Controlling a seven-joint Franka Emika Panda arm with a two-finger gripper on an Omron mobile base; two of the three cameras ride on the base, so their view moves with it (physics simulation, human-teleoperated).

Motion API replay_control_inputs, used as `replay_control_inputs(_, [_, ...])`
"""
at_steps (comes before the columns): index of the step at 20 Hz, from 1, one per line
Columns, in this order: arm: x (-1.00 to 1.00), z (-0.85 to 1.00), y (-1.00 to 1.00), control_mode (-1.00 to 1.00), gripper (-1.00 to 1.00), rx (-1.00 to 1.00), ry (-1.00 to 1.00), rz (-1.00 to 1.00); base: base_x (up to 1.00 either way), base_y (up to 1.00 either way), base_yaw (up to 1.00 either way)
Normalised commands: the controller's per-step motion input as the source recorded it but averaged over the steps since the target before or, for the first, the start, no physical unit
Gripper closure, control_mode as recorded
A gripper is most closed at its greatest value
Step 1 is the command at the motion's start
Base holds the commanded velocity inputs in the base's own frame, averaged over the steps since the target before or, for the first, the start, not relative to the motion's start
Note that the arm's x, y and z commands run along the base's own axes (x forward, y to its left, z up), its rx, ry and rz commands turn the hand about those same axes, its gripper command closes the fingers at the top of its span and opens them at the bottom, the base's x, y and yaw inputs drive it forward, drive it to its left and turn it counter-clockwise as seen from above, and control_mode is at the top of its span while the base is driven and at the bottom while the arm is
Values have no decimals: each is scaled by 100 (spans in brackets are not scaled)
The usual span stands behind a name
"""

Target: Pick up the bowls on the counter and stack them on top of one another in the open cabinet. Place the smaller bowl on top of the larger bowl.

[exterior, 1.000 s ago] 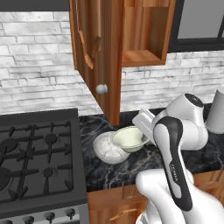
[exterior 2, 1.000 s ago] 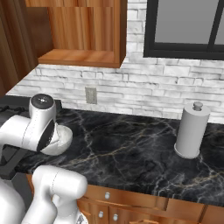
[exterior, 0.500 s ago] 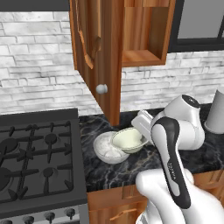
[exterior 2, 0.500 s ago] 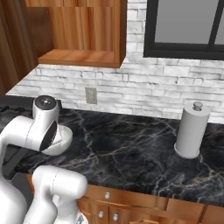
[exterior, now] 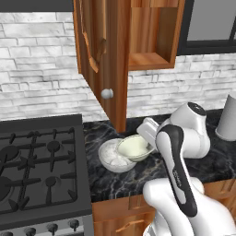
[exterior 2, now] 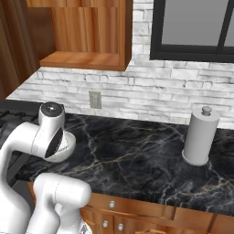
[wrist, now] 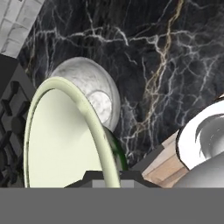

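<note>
Pincer [wrist: 107, 175] clamped on smaller bowl [exterior: 134, 147] rim, beside larger bowl [exterior: 113, 158].

Smooth cream smaller bowl [exterior: 134, 148], mottled stone-like larger bowl [exterior: 113, 156], glossy veined marble counter [exterior 2: 137, 155].

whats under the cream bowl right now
The smaller bowl hangs tilted over the larger bowl, which sits on the counter. The cream bowl covers part of the grey bowl's inside.

Black marble counter [exterior: 138, 177]: larger bowl [exterior: 112, 156] on it, grey canister [exterior 2: 199, 136] far right.
</note>
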Motion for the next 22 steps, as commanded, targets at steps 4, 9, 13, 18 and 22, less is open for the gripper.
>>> replay_control_inputs(4, [13, -26, 8, -100, 100, 0, -7, 0, 0, 0, 0])
replay_control_inputs(9, [12, -26, 11, -100, 100, 0, -6, 0, 0, 0, 0])
replay_control_inputs(13, [9, -26, 8, -100, 100, 0, -5, 0, 0, 0, 0])
replay_control_inputs(18, [6, -26, 2, -100, 100, 0, -5, 0, 0, 0, 0])
replay_control_inputs(22, [7, -26, 2, -100, 100, 0, -5, 0, 0, 0, 0])
